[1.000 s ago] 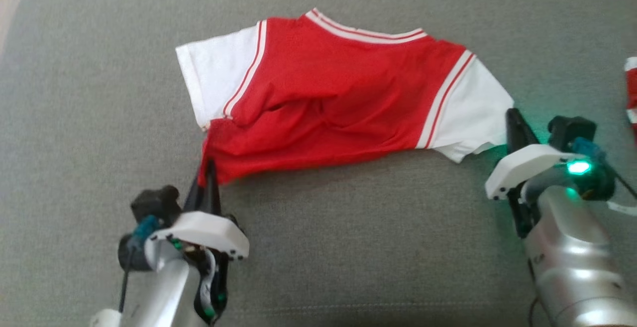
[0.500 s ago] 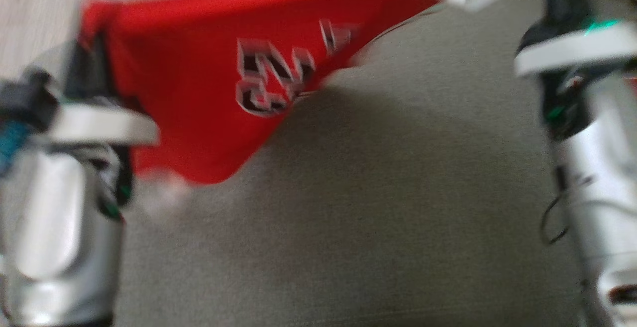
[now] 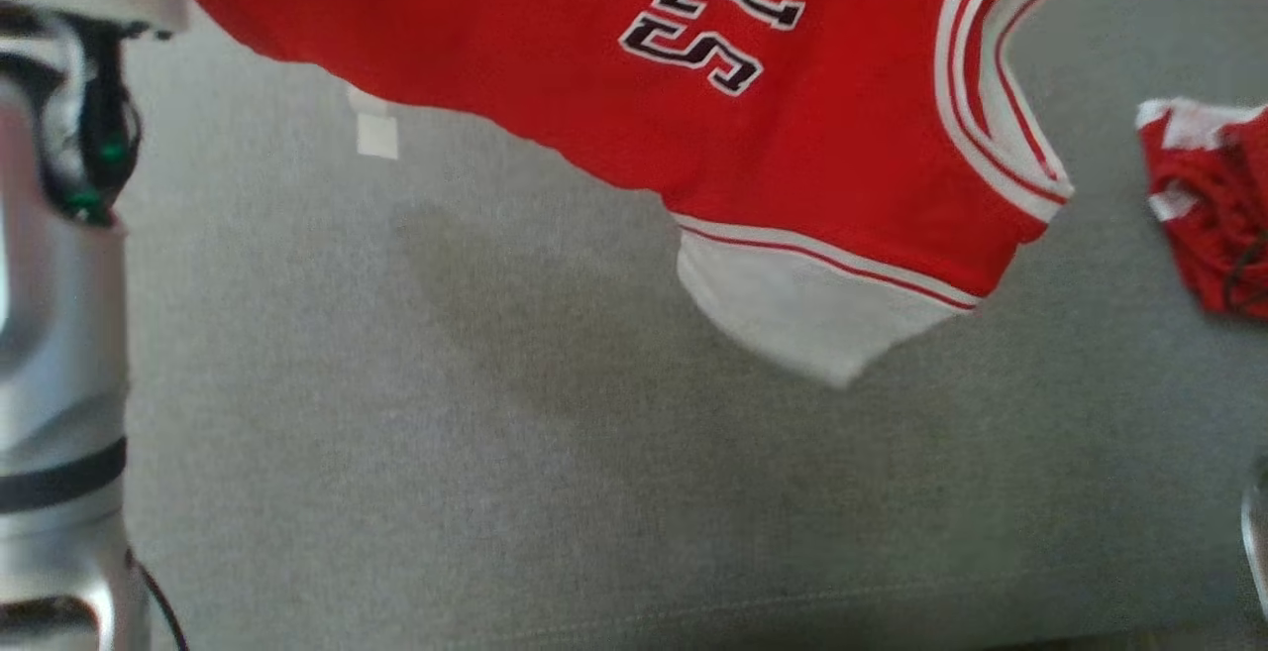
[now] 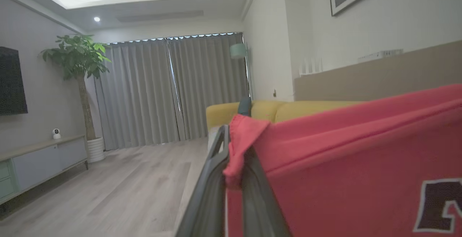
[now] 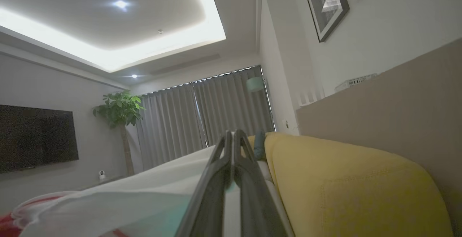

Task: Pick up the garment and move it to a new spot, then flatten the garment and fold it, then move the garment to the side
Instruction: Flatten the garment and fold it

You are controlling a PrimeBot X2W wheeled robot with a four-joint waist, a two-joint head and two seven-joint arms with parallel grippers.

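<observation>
You are holding the red garment [image 3: 555, 66] in the air, stretched across the top of the head view above the gray cushion [image 3: 446, 453], not touching it. Its black-and-white lettering faces the camera. One white sleeve [image 3: 802, 319] hangs as the lowest point, right of center, and a small white tag [image 3: 376, 134] dangles below the hem on the left.

In the left wrist view, your left gripper [image 4: 232, 146] is clamped shut on a red corner of the garment, the cloth folding over the fingertips. In the right wrist view, your right gripper [image 5: 231, 136] is pressed closed with white cloth of the garment pinched between the fingers.

Open gray cushion spreads beneath the garment, as far as a seam [image 3: 693, 613] near the bottom edge. Your left arm [image 3: 59, 354] stands along the left edge. A second red cloth [image 3: 1204, 215] lies crumpled at the right edge, just beside the garment's striped neckline.
</observation>
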